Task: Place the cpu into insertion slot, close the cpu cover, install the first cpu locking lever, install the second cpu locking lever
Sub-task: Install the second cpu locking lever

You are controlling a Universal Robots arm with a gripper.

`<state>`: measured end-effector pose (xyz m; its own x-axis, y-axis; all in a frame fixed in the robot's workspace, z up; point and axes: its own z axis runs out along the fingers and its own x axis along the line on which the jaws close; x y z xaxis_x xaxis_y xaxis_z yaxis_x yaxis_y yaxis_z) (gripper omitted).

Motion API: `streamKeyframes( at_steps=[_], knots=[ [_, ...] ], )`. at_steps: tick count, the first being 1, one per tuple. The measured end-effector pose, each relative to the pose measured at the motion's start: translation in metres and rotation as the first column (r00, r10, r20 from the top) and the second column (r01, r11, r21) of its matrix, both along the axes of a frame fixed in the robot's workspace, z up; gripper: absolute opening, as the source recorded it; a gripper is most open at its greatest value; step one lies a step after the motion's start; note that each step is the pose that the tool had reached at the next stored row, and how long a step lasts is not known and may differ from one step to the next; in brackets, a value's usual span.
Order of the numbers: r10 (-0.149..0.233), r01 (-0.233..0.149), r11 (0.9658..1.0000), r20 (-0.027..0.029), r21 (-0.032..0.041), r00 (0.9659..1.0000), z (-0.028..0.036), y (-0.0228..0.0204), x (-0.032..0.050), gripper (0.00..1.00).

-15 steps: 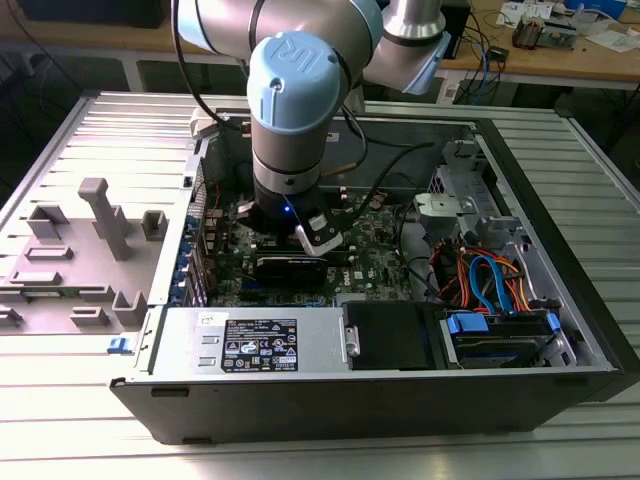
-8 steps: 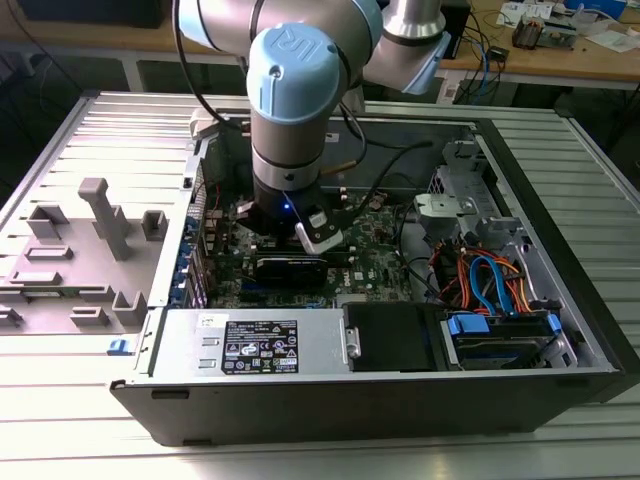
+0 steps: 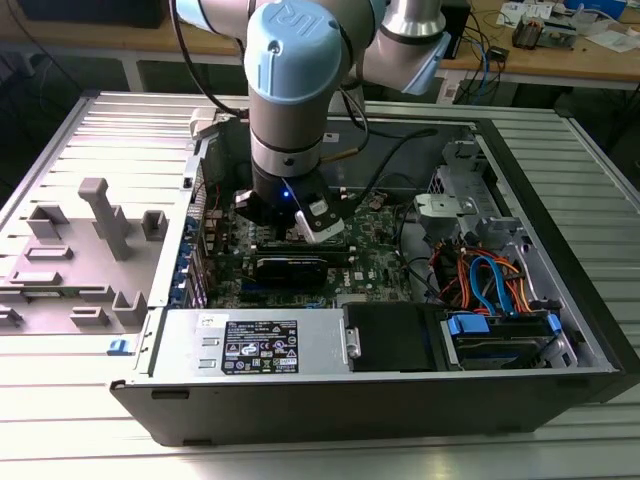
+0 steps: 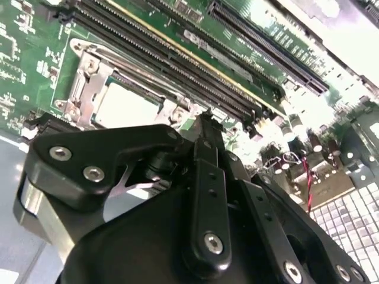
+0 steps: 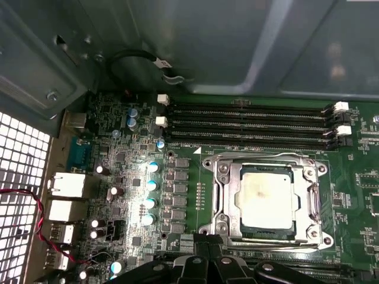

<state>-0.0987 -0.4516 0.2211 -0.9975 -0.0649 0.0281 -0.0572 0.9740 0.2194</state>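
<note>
Cpu [image 5: 266, 196] seated under cover, just beside gripper [image 5: 204, 251]

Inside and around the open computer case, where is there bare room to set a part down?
Bare: the ribbed metal tabletop below the grey plastic fixture. Crowded: the green motherboard under the black tool, and the orange and blue cable bundle.

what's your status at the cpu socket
gripper low over motherboard, beside socket. cpu seated in insertion slot, cpu cover down around it. nothing blocking.
</note>
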Motion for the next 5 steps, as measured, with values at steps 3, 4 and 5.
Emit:
streamKeyframes(
  at_steps=[3, 4, 5],
  knots=[
    [0.0, 0.0, 1.0, -0.0002, -0.0002, 1.0, 0.0001, 0.0, 0.0, 0.11],
    [0.0, 0.0, 1.0, -0.0003, -0.0002, 1.0, 0.0001, 0.0, 0.0, 0.11],
    [0.0, 0.0, 1.0, -0.0003, -0.0001, 1.0, 0.0001, 0.0, 0.0, 0.11]
  ],
)
